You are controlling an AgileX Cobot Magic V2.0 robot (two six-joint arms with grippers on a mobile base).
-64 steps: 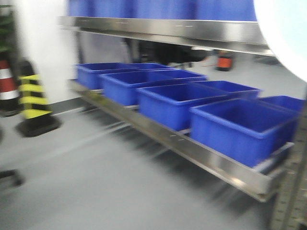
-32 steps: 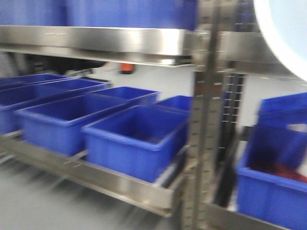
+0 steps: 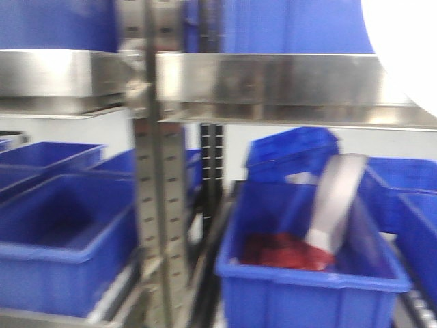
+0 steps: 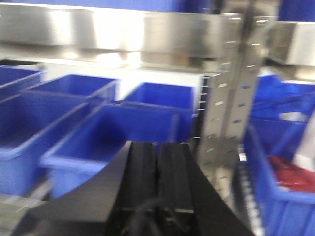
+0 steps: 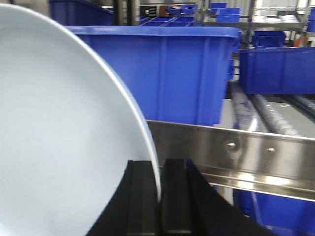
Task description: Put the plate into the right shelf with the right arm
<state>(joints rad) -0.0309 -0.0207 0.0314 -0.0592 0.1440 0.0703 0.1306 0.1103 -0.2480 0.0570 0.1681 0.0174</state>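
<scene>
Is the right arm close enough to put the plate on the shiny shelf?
Probably yes. The right fingers hold the plate close to the shelf, but a bin stands just behind its rail, so little bare shelf shows there.

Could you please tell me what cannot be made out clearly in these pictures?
The plate: the front view shows only a bright patch cut off by the top-right corner; the right wrist view crops it left and below.
The red contents of the blue bin, front view: too blurred to identify.
The silver object leaning in that bin: blurred too.
</scene>
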